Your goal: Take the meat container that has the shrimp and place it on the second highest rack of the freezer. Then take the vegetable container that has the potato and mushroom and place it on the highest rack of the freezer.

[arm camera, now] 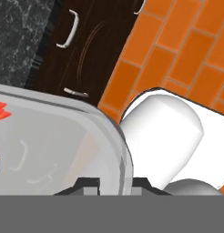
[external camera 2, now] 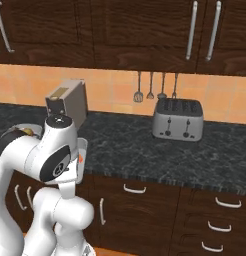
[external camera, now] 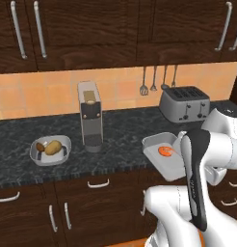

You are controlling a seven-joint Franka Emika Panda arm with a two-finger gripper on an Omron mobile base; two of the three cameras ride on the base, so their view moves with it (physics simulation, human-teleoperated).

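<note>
Orange shrimp [external camera: 164,150] visible in lifted container [external camera: 164,159]; claw [arm camera: 113,184] seemingly clamps rim.

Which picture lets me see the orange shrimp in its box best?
The left base view: the shrimp lies in plain sight inside the tilted shrimp container, held off the counter. The right base view shows just a sliver of the container behind the arm. The hand view shows its clear rim close up, with red at the left edge.

Home kitchen: dark wood cabinets [external camera: 86,29], black stone counter [external camera: 120,130], orange tile backsplash [external camera: 38,91], toaster [external camera: 184,103], coffee machine [external camera: 90,116], hanging utensils [external camera: 158,81].
</note>
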